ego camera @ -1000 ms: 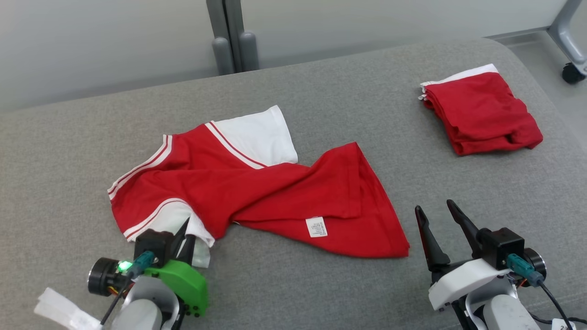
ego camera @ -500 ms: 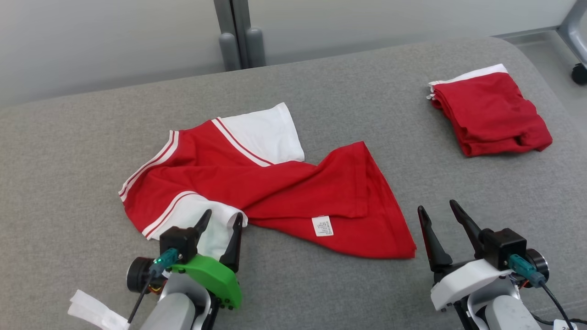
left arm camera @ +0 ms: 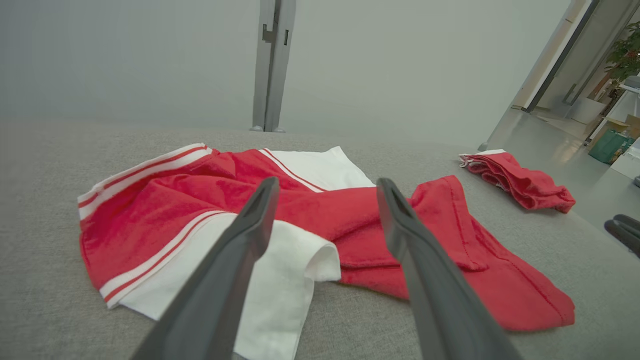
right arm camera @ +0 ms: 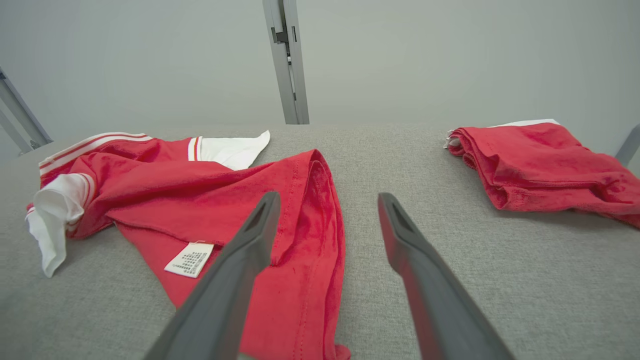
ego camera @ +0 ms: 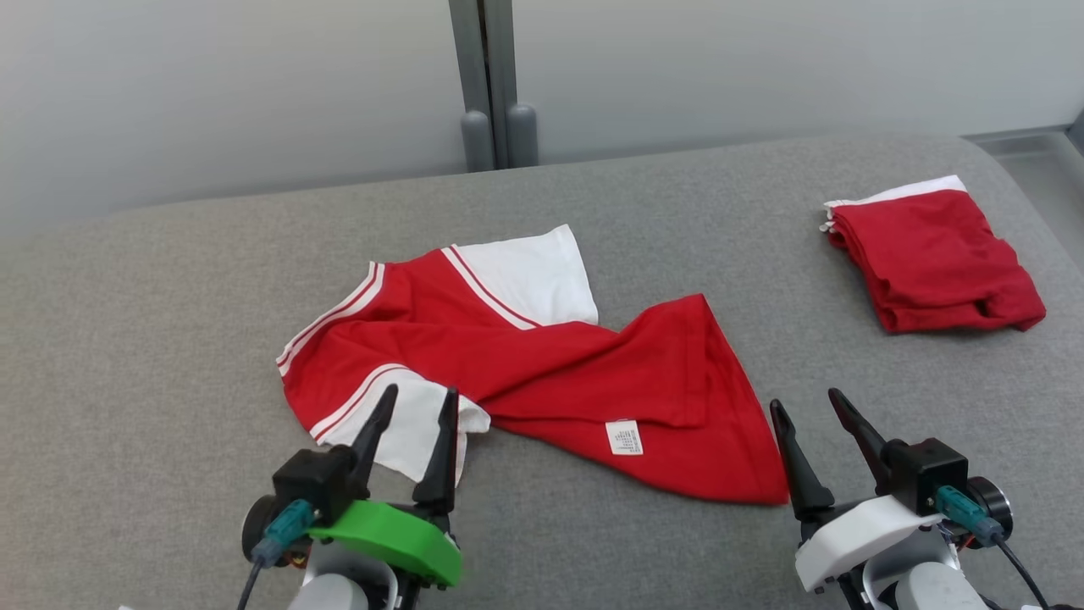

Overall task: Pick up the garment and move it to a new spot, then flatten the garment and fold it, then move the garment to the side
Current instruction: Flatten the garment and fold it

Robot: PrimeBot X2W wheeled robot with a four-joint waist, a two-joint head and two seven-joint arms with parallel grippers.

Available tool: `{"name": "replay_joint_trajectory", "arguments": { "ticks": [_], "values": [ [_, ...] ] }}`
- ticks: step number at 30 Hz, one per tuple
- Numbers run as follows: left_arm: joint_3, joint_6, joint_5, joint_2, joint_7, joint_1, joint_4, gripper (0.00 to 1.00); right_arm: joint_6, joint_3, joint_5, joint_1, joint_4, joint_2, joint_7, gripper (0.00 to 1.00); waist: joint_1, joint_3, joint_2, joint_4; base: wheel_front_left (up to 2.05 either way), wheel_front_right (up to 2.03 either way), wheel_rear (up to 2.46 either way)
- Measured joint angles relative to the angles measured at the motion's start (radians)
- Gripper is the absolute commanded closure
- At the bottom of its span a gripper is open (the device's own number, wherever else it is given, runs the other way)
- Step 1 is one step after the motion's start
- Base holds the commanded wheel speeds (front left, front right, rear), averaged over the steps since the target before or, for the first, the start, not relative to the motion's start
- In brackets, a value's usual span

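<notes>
A crumpled red T-shirt [ego camera: 542, 373] with white sleeves and a white label lies in the middle of the grey padded surface [ego camera: 169, 356]. My left gripper [ego camera: 421, 391] is open at the shirt's near left, its fingertips hovering over the near white sleeve [ego camera: 406, 424] and holding nothing. The left wrist view has the shirt [left arm camera: 150, 210] spread beyond the left gripper [left arm camera: 326, 181], whose fingers stand wide apart. My right gripper [ego camera: 804, 398] is open beside the shirt's lower right corner, apart from the cloth. Past the right gripper [right arm camera: 328, 195], the right wrist view shows the shirt's hem [right arm camera: 310, 210] on the left.
A folded red garment [ego camera: 931, 254] with a white edge lies at the back right, also seen as a folded stack [right arm camera: 540, 165]. A grey post [ego camera: 491, 85] stands against the pale wall behind. The surface rounds off at the right, with floor [ego camera: 1042, 152] beyond.
My left gripper, shut on the white sleeve a second ago, has opened and let it go; the sleeve now lies with its end folded over. The head camera has shifted. The right gripper has stayed put.
</notes>
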Motion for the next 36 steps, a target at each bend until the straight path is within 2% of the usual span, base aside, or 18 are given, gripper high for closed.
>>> {"name": "replay_joint_trajectory", "arguments": {
  "ticks": [12,19,31,36],
  "values": [
    [0.180,0.008,0.046,-0.011,-0.002,0.128,-0.055,0.00,0.000,0.003,-0.004,0.016,-0.004,0.000,0.000,0.00,0.0000,-0.066,0.0000,0.010,0.00,0.00,0.00],
    [0.235,0.007,0.053,-0.013,-0.002,0.196,-0.055,0.00,0.000,0.001,-0.002,0.028,-0.007,0.000,0.000,0.00,0.0000,-0.073,0.0000,0.001,0.00,0.00,0.00],
    [0.223,0.009,0.033,-0.013,-0.002,0.216,-0.048,0.00,0.000,-0.002,0.000,0.030,0.000,0.000,0.000,0.00,0.0000,-0.067,0.0000,0.001,0.00,0.00,0.00],
    [0.167,0.009,0.007,-0.014,0.002,0.212,0.043,0.00,0.000,-0.003,0.000,0.028,0.002,0.000,0.000,0.00,0.0000,-0.062,0.0000,-0.002,0.00,0.00,0.00]
  ]
}}
